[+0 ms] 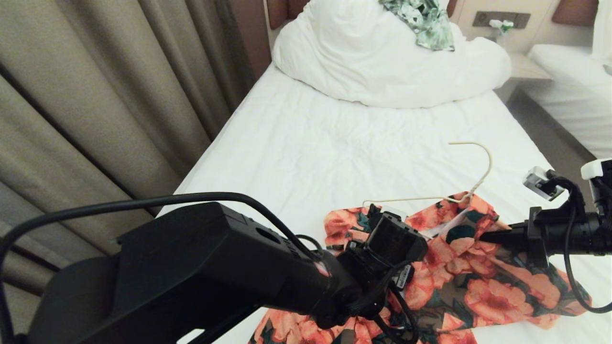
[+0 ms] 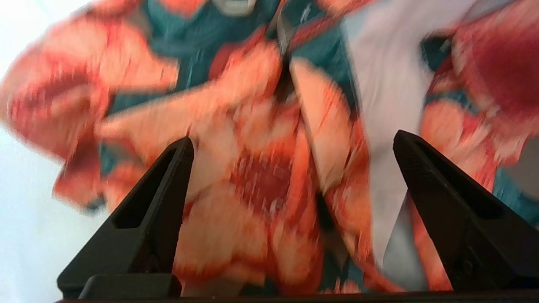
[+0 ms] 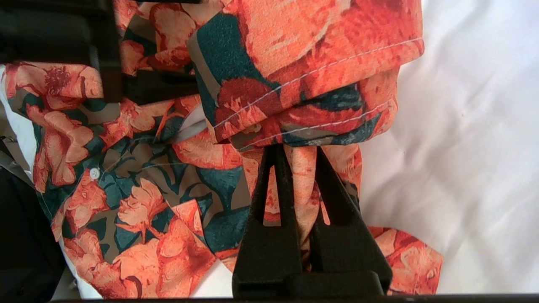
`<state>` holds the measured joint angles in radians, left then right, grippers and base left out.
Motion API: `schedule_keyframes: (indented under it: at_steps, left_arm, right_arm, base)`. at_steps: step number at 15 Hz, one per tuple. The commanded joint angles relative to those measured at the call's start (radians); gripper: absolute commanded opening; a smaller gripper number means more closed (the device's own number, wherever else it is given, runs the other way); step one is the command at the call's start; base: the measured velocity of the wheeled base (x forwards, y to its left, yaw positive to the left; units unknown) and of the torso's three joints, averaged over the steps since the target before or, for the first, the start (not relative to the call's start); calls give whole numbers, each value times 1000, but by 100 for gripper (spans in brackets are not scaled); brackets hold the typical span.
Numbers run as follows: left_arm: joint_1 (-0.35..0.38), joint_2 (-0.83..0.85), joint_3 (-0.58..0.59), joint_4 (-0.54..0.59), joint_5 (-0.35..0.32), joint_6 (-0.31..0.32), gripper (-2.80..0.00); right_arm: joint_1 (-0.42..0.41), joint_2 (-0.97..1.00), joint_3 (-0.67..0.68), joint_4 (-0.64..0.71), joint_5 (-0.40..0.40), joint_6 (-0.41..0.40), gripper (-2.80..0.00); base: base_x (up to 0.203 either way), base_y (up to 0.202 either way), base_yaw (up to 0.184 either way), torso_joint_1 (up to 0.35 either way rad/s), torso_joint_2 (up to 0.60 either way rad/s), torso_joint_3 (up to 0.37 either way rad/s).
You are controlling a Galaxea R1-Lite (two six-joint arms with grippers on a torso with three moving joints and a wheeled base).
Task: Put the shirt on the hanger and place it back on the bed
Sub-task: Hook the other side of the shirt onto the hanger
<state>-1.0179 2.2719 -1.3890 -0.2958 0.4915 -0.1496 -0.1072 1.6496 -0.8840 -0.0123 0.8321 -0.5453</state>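
The shirt (image 1: 459, 267) is spread on the near part of the bed (image 1: 306, 157), its orange flowers facing up. The hanger (image 1: 471, 177) is tucked partly under the collar area: its curved hook lies on the white sheet beyond the shirt, and one thin arm of it runs along the shirt's far edge.

The left end effector (image 2: 292, 143) is held just above the shirt's middle, and its two black fingers (image 2: 147, 210) are spread wide apart with nothing between them; only blurred floral cloth is seen beneath. In the head view the left arm (image 1: 201, 267) fills the lower left and covers part of the shirt.

The right end effector (image 3: 297, 155) is brought in from the right side and is clamped on a fold of the shirt near a stitched hem, the fingers pressed together on the bunched fabric. A white button (image 3: 95, 173) is seen on the cloth beside it.

At the head of the bed a bulky white duvet (image 1: 382, 62) is piled, with a green-and-white garment (image 1: 425, 21) lying on top. Curtains (image 1: 95, 95) hang to the left of the bed, and a second bed (image 1: 573, 81) stands at the far right.
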Motion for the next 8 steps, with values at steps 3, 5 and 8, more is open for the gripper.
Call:
schedule_keyframes:
  at_steps: [3,5,8]
  left_arm:
    - [4,32,-21,-16,6,12,0]
    - [4,40,-21,-18,9,12,-280]
    - [4,41,-24,-19,9,12,-280]
  right_arm:
    - [1,-2,-3,0,4,-7,-280]
    - [1,-2,-3,0,2,-7,-280]
    - [1,-4,-3,0,2,-7,-280]
  base:
    - [0,0,0,0,0,0]
    - [0,0,0,0,0,0]
    - [0,0,0,0,0,0]
